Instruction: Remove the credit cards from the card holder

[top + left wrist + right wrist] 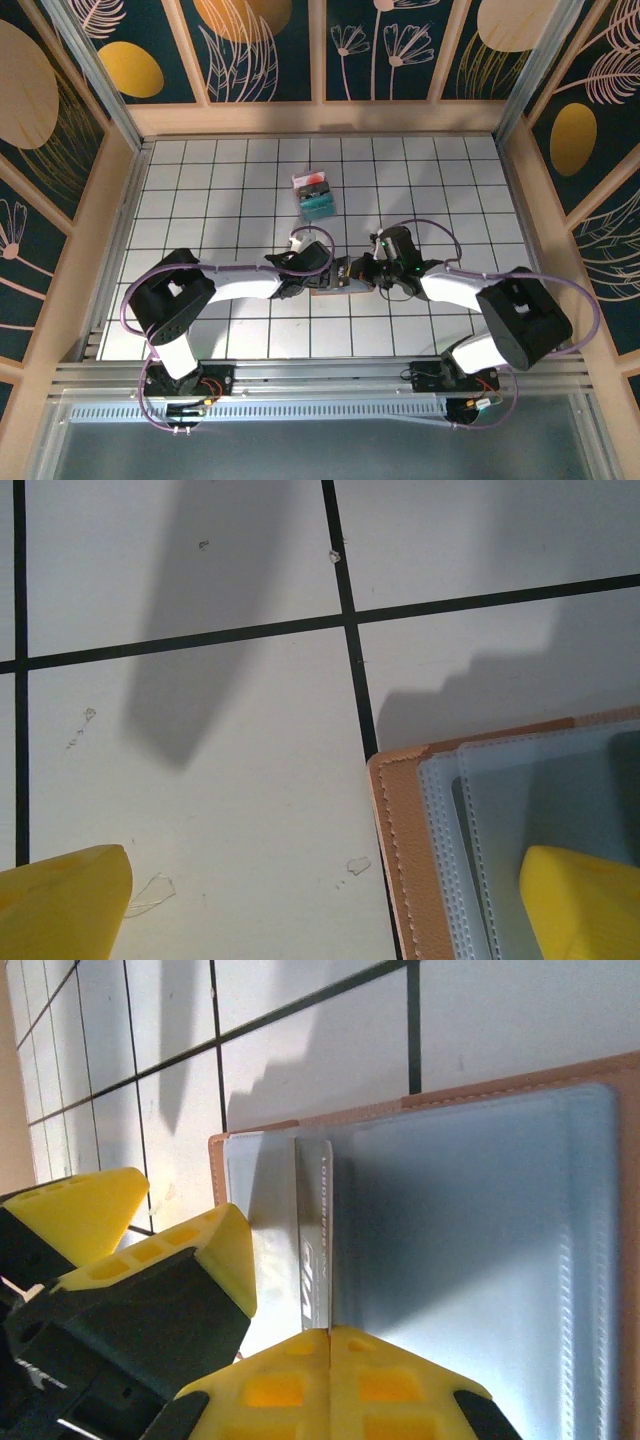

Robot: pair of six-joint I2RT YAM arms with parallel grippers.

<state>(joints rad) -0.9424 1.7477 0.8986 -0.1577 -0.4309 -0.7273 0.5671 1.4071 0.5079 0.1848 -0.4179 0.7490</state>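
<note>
The card holder (480, 1210) lies open on the tiled table, tan rim around grey-blue clear sleeves. It lies between the two arms (326, 291). My right gripper (330, 1332) is shut on the edge of a black credit card (315, 1230), which stands edge-on out of a sleeve near the holder's left end. My left gripper (320, 885) is wide open. One yellow finger (585, 905) rests on the holder's sleeves (500, 810), the other (60, 905) is over bare table. Seen from above, the left gripper (335, 272) and the right gripper (362, 275) meet over the holder.
A teal rectangular pack (317, 196) with red and black parts lies further back on the table, apart from the arms. Wooden walls (320, 118) enclose the white gridded table (450, 190) at the back and both sides.
</note>
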